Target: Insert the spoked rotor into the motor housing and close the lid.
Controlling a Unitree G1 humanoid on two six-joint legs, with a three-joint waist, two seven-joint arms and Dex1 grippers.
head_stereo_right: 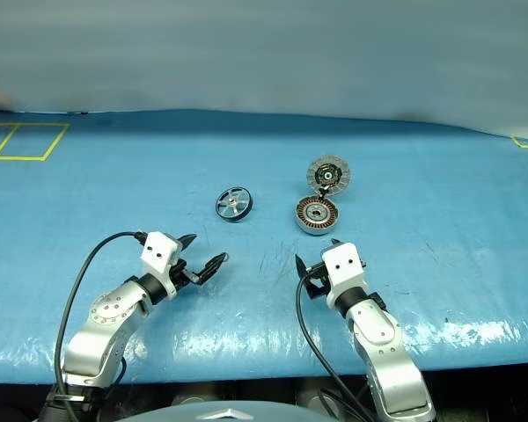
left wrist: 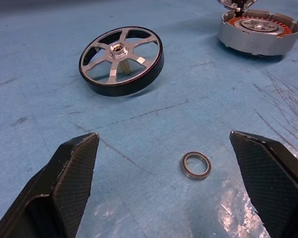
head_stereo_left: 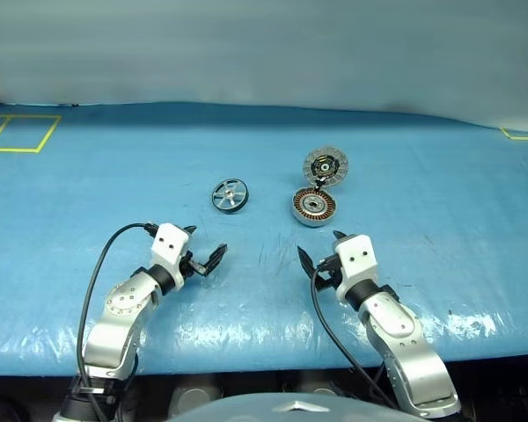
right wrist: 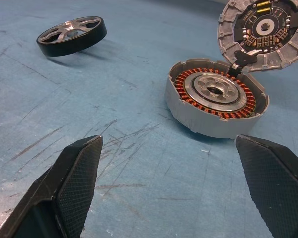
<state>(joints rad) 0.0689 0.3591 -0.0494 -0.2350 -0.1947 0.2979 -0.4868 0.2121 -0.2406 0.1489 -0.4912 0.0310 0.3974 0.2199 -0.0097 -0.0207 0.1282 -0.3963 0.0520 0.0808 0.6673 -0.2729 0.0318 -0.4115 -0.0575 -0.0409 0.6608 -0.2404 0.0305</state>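
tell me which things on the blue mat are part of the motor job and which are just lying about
Part of the job:
dark ringed silver-spoked rotor
silver cylindrical motor housing with copper windings
grey ribbed disc lid, standing open, joined to the housing's rim

Just lying about:
small dark metal ring
yellow tape outline

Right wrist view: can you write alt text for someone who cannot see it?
The motor housing, a short silver cylinder ringed inside with copper windings, sits open on a scratched blue mat, its ribbed grey lid tilted up behind it. The spoked rotor lies apart, farther back. The right pincer's black fingers stand wide open, holding nothing.
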